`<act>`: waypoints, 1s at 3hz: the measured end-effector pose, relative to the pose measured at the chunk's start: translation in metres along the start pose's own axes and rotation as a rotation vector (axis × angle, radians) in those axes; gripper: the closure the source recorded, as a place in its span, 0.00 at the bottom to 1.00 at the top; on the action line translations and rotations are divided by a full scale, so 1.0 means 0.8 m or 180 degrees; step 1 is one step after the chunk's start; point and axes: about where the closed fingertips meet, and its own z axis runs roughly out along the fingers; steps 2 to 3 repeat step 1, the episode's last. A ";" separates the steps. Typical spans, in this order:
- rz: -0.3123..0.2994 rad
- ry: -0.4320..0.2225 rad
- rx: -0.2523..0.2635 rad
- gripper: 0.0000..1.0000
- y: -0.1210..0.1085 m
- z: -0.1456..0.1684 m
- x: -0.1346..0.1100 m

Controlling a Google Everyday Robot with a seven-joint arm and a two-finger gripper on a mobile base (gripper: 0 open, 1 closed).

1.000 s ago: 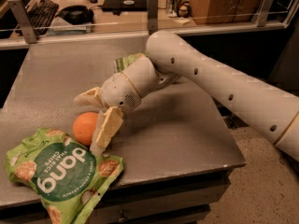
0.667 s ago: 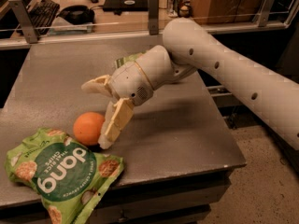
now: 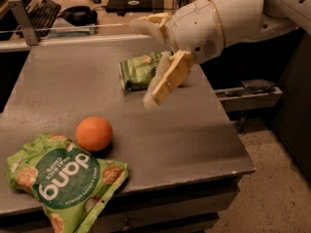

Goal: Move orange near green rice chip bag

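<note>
The arm reaches in from the far right. The gripper [image 3: 143,62] hangs above the table [image 3: 194,140], jaws wide open and empty. The orange [image 3: 94,133] rests near left, touching the green rice chip bag [image 3: 63,178].

I've got the hand [image 3: 142,64] up over the back of the grey, faintly mottled surface [image 3: 194,130], its cream-yellow fingers spread wide, hanging off a matte white arm [image 3: 233,13]. At the front left, the orange [image 3: 94,134] is a plain, even orange, sitting just beside the light-green green rice chip bag [image 3: 63,178] with its dark green circle, white "dang" lettering and pictured round brown chips. Further back I see a smaller green bag [image 3: 138,71] in a similar light green with small brown chip pictures, and the floor [image 3: 277,178] is speckled beige.
</note>
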 end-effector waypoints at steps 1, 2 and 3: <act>0.0000 0.0000 0.0000 0.00 0.000 0.000 0.000; 0.0000 0.0000 0.0000 0.00 0.000 0.000 0.000; 0.0000 0.0000 0.0000 0.00 0.000 0.000 0.000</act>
